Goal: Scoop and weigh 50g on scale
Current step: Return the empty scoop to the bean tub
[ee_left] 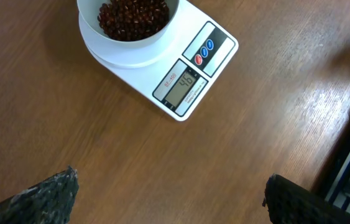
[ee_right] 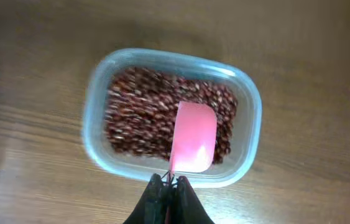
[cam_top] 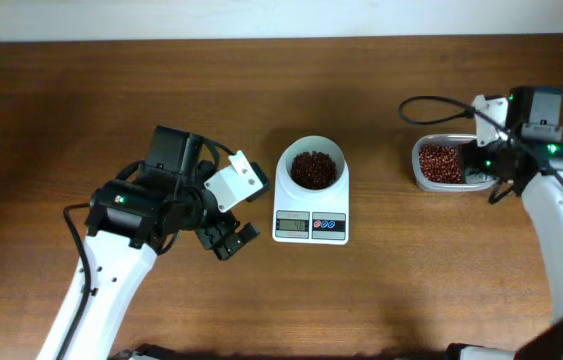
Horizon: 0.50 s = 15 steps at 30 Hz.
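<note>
Right fingers (ee_right: 156,200) pinching one pink scoop (ee_right: 193,142), left fingers (ee_left: 45,196) spread, one scale (ee_left: 186,82) (beans (ee_left: 131,15) aboard)

Bench (cam_top: 411,290) is showing brown wood grain, smooth, slight sheen. Scale (cam_top: 310,203) and bowl (ee_left: 128,46) are looking like smooth glossy white plastic. Beans (ee_left: 131,15) are gleaming slightly. Tub (ee_right: 249,124) is reading as clear plastic; scoop (ee_right: 193,137) as smooth pink plastic. Left end effector (ee_left: 168,202) pads (ee_left: 44,196) are looking rough, black.
</note>
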Motion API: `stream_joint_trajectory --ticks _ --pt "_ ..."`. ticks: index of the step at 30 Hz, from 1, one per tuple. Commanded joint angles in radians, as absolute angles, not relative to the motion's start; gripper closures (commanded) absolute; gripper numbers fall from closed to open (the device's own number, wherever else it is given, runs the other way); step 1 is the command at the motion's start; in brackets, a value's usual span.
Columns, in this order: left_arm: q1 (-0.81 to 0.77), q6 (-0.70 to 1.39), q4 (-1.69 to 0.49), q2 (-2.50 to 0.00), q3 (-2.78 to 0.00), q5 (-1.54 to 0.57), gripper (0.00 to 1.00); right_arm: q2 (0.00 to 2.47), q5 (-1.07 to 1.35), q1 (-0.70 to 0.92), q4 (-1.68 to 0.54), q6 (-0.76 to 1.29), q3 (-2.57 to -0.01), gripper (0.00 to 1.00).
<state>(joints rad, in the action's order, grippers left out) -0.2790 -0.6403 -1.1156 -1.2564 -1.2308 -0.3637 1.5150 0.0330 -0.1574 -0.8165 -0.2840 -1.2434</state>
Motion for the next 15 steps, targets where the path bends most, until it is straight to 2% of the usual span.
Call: stream_joint_trajectory --ticks 1,8,15 --pt "-0.275 -0.659 -1.116 -1.245 -1.246 -0.378 0.01 1.593 0.007 -0.208 -0.78 -0.236 -1.253 0.96" --pt "-0.275 -0.659 -1.116 -1.245 -1.246 -0.378 0.01 1.733 0.056 -0.231 -0.643 -0.115 -1.253 0.96" --pt "-0.275 -0.659 -1.116 -1.245 -1.246 -0.378 0.01 1.763 0.298 -0.231 -0.649 -0.115 -1.253 0.96"
